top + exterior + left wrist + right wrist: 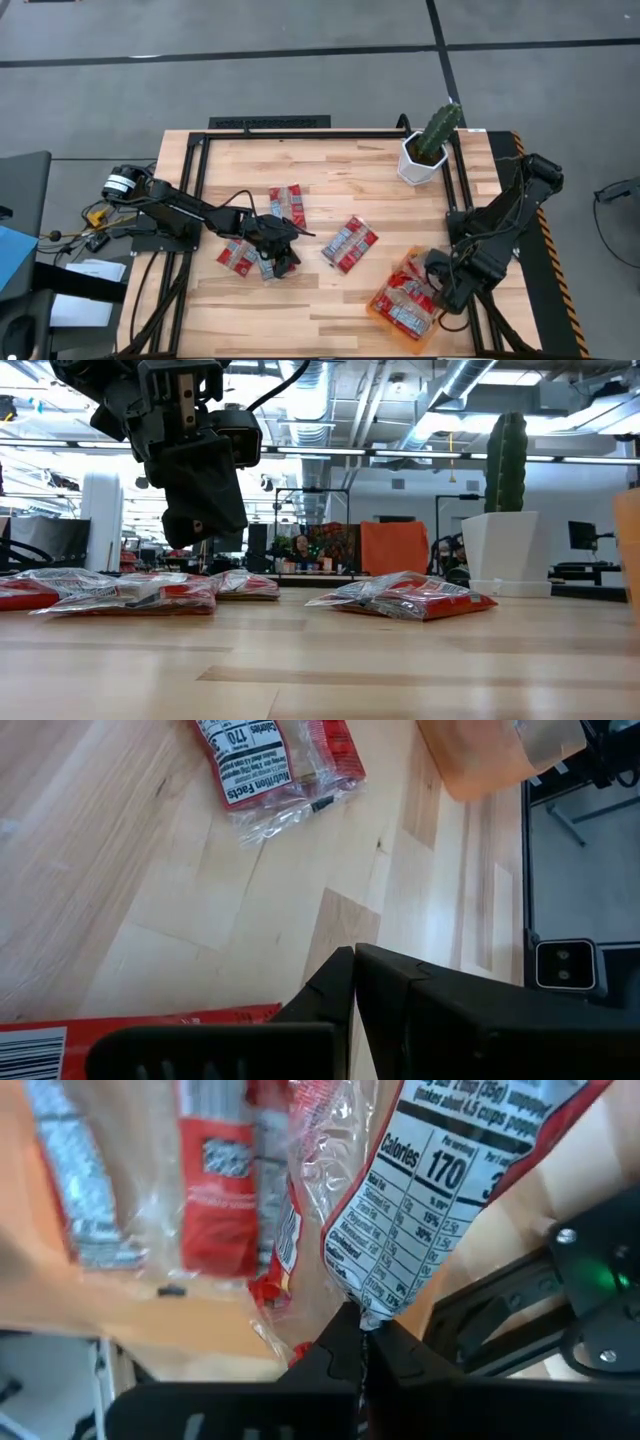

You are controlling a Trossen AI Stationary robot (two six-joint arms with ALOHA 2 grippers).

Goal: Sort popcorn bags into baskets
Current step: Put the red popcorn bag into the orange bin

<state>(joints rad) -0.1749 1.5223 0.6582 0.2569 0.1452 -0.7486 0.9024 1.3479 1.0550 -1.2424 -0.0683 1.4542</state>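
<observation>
A pale butcher-block table of jointed wooden strips, framed by black rails, stands on a grey floor; the low view looks past it into an open workshop with ceiling ducts and screens.

At the left, the left gripper hangs low over a cluster of flat red popcorn bags in crinkled clear wrap. In its wrist view the dark fingers meet, pinched together, with a red strip showing at their edge; whether they grip it is hard to tell. One more packet lies just behind, and a single packet lies alone near the table's middle, its white nutrition panel facing up.

A white faceted pot with a ribbed green cactus stands at the far right corner.

At the near right, the shallow orange translucent basket holds several packets. The right gripper sits at its rim, fingers clamped on the clear wrap of a held packet, part of which is cut off.
</observation>
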